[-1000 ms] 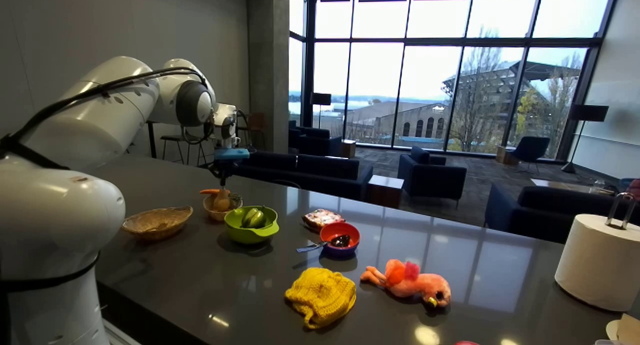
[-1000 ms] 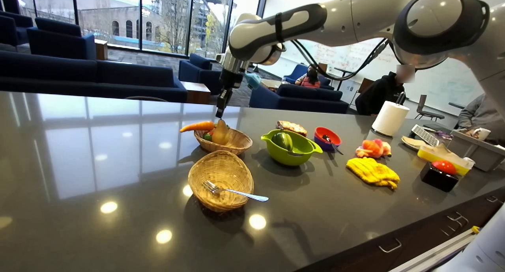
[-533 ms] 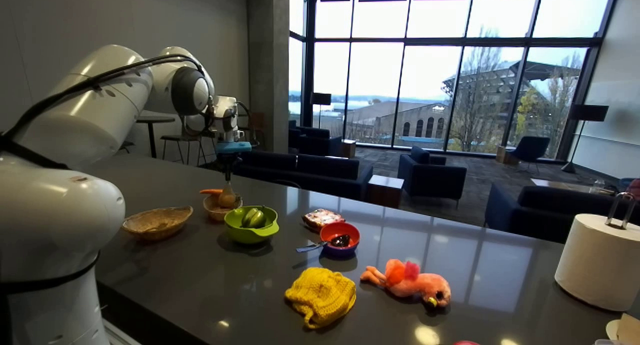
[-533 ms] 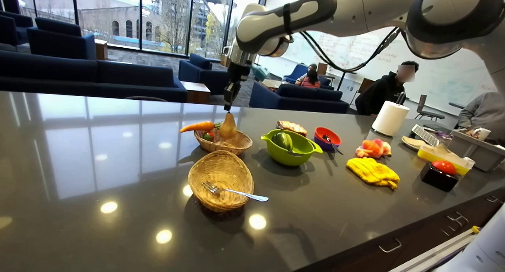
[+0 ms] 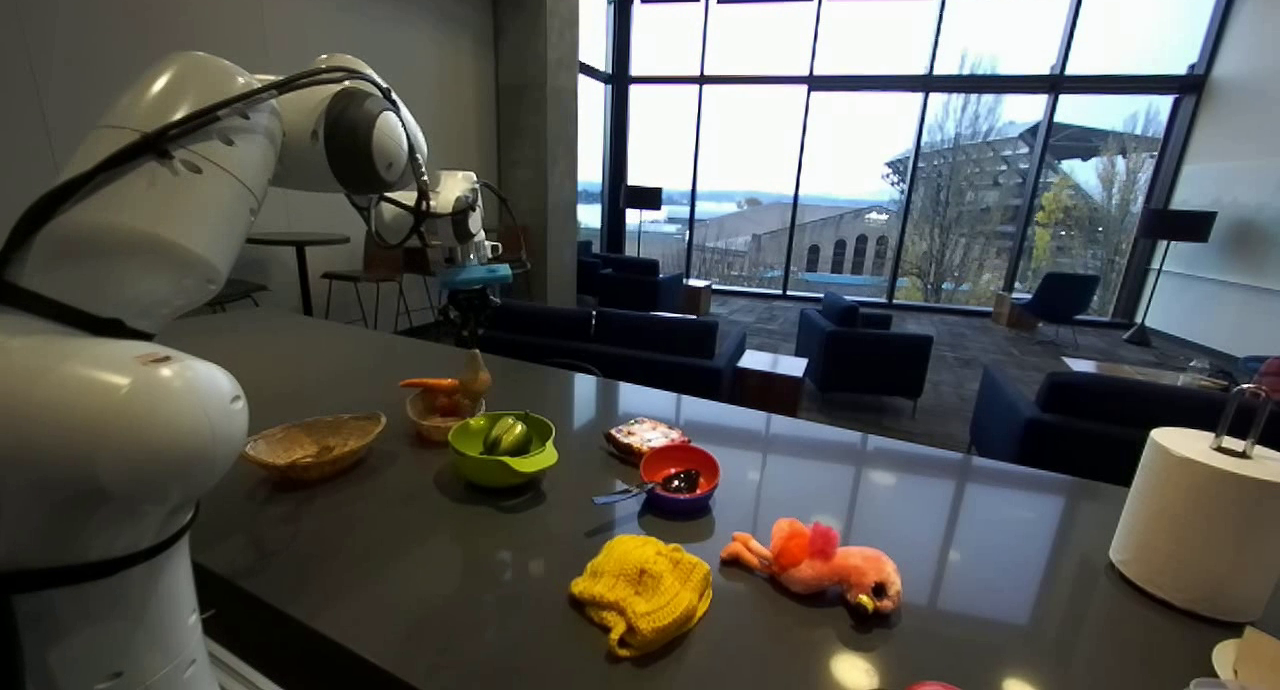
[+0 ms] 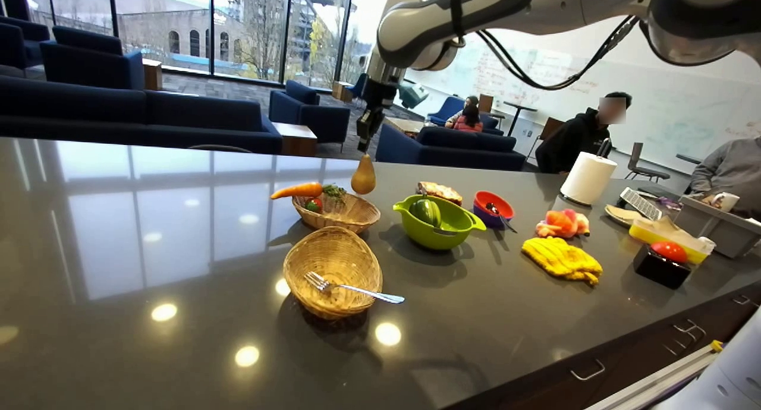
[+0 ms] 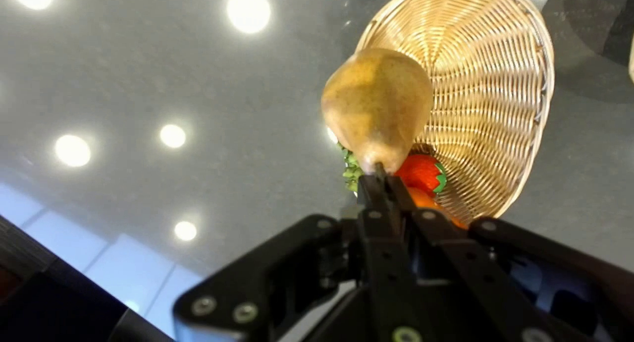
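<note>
Pear (image 7: 377, 96) hangs by its stem from my gripper (image 7: 380, 177), which I find pinched narrow on it, clear of the counter (image 6: 208, 338) and overlapping the rim of a wicker basket (image 7: 488, 79) in the wrist view. In that basket I note a carrot (image 6: 296, 191) jutting over the edge, a red fruit (image 7: 417, 171) and some greens (image 6: 334, 191). I record a second basket (image 6: 339, 252) just beside it, bearing a fork (image 6: 359, 290).

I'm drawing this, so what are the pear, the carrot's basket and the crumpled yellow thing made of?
The pear: real fruit or painted plastic, I can't tell; smooth, speckled, with a faint sheen. The basket: probably wicker, slightly glossy, because strands weave over and under. The yellow thing: likely knitted yarn, matt, with chunky stitches showing.
</note>
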You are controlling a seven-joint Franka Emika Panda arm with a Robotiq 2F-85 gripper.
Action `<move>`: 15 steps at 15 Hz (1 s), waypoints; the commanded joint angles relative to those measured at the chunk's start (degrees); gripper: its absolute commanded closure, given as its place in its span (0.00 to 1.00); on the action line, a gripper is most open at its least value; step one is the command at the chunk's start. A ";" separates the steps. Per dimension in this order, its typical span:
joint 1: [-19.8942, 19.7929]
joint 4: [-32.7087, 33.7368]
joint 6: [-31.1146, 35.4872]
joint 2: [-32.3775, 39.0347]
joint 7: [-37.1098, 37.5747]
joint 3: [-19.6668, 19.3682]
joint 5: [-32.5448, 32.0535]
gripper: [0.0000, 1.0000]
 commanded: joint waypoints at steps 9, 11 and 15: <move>-3.90 -19.36 8.80 -14.45 7.30 -1.28 -2.19 0.98; -4.79 -21.87 10.36 -16.20 7.63 -1.58 -2.11 0.98; -6.70 -26.69 13.08 -19.36 7.34 -1.95 -1.42 0.98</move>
